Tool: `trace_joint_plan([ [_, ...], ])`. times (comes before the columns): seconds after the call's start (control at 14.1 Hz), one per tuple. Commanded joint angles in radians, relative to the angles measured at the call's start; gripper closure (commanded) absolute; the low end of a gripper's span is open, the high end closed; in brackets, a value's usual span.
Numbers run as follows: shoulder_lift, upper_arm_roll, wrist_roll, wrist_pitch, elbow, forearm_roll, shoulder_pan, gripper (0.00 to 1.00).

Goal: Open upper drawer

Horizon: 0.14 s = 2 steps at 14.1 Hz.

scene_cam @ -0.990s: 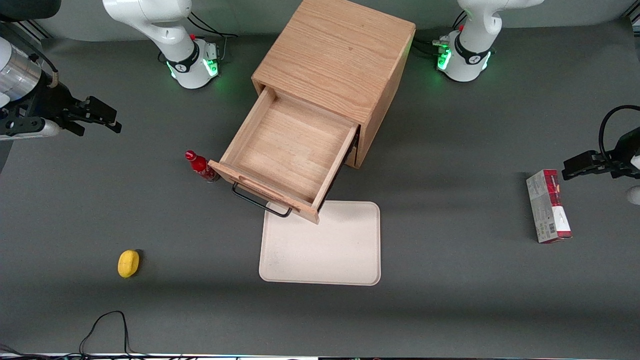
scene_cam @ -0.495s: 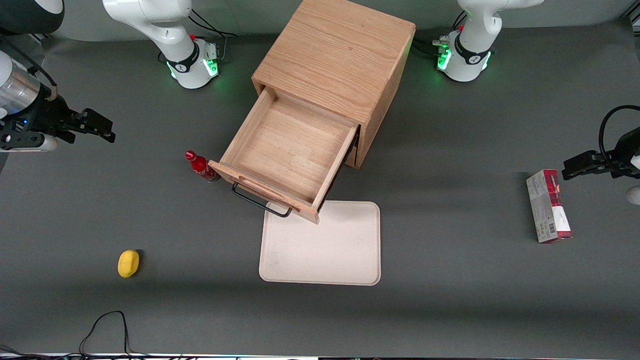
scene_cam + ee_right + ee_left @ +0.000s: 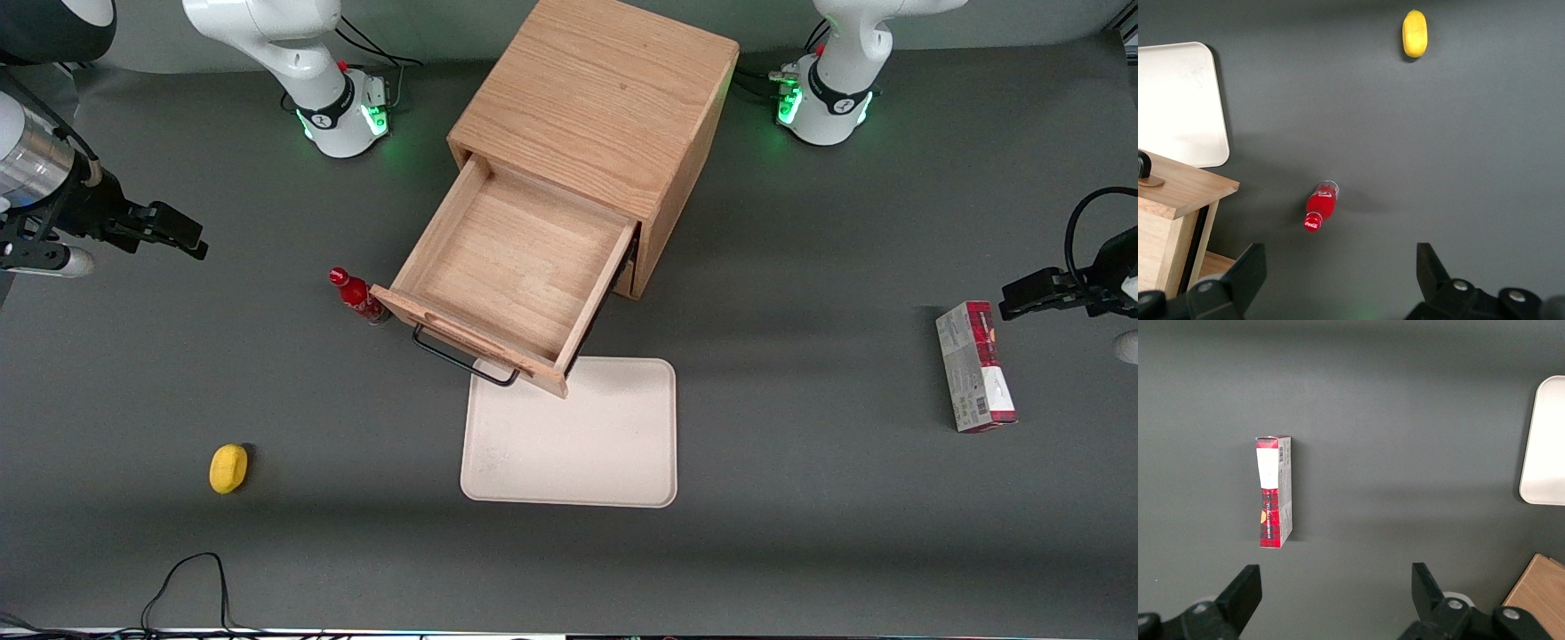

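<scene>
Judging from its build, the upper drawer (image 3: 516, 267) is a stiff, light-wood box that should ride straight on its runners – not heavy while it holds nothing, and not fragile, though a crooked pull could make it bind. It stands pulled well out of the oak cabinet (image 3: 596, 107), its bare floor open to view, so the task looks done or very nearly so. The place to take hold is the long black wire handle (image 3: 462, 358) on its front panel: thin, rigid and probably a little slick, best pinched near the middle so the force runs along the slide. That handle hangs over the cabinet-side edge of the white tray (image 3: 569, 436), with the red bottle (image 3: 356, 296) standing just beside the corner of the drawer front that lies toward the working arm's end.

The gripper (image 3: 169, 229) hangs well apart from the drawer, toward the working arm's end of the table and raised above the surface – its wrist camera looks straight down on the bottle (image 3: 1319, 205) and the yellow lemon-like object (image 3: 1415, 33). Its fingers (image 3: 1245, 273) are spread wide and hold nothing
</scene>
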Motion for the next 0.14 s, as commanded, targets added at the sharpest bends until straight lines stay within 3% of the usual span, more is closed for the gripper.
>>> trace_joint_plan([
  [0.0,0.019,0.001,0.025,-0.024,0.035,0.015,0.005,0.00],
  [0.07,0.024,0.001,0.025,-0.024,0.040,0.011,0.005,0.00],
])
